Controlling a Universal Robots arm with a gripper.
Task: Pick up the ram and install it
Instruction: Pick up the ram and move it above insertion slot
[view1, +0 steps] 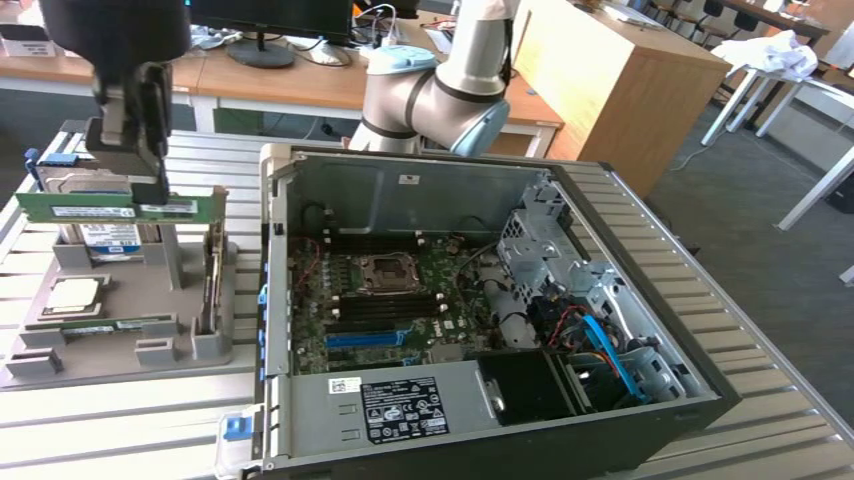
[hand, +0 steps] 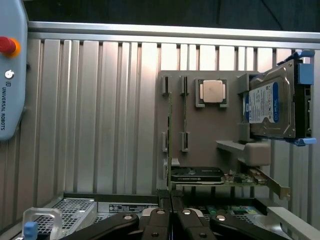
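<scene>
The ram was held level and lengthwise in the gripper. The fingers were closed on its upper edge, somewhat off its middle toward the end nearer the case. The stick was lifted clear, well to the exterior view's left of the case and outside its walls. Below it, just beside the case on that same side, a grey holder carried a drive, a processor and a second stick. Inside the case the motherboard lay exposed, with the socket near its middle and cables close by.

Several risks could be judged from here. With a grip that was off-centre, the long stick might be tilted or slid between the fingers. An end might be caught on the case wall or snagged on a cable. If the ram were brought down skewed or reversed against its slot, it could be jammed, or one end left unseated.
</scene>
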